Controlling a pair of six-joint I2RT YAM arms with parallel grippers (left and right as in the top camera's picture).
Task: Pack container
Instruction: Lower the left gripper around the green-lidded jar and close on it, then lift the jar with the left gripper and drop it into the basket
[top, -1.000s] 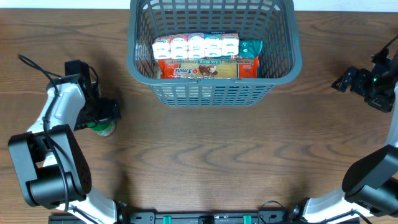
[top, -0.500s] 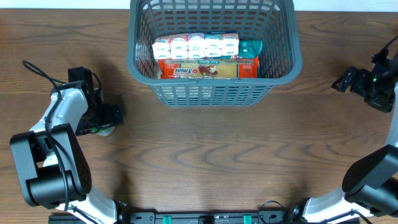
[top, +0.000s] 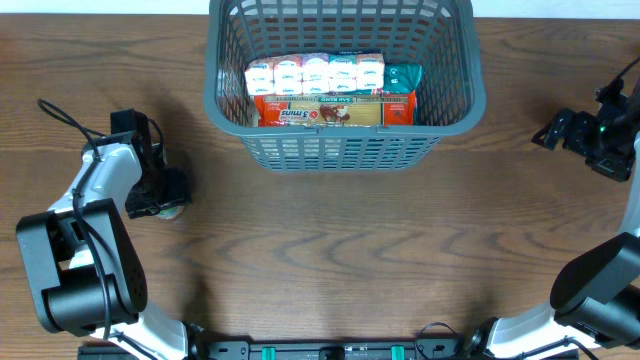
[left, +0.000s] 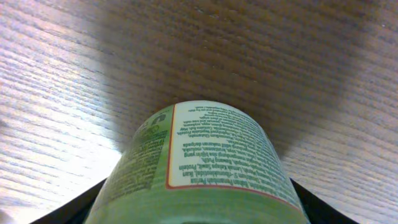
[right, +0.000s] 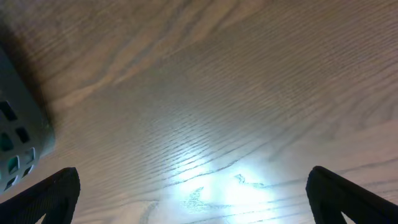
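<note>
The container (top: 214, 100), a large dark grey lattice basket, stands at the far middle of the table. It holds a row of small cartons (top: 315, 75), an orange-red box (top: 320, 110) and a teal packet (top: 403, 77). My left gripper (top: 165, 195) is down at the left of the table, over a green-labelled can (top: 172, 211) that it mostly hides. In the left wrist view the can (left: 205, 155) fills the space between my fingers (left: 199, 214), which touch both its sides. My right gripper (top: 553, 130) is open and empty, hovering right of the container.
The right wrist view shows bare wooden table between my right fingers (right: 193, 199) and a corner of the container (right: 18, 137) at the left edge. A black cable (top: 60, 115) loops by my left arm.
My left gripper has come down and shifted slightly over the green can, which is more hidden now. The right arm and the container have not moved.
</note>
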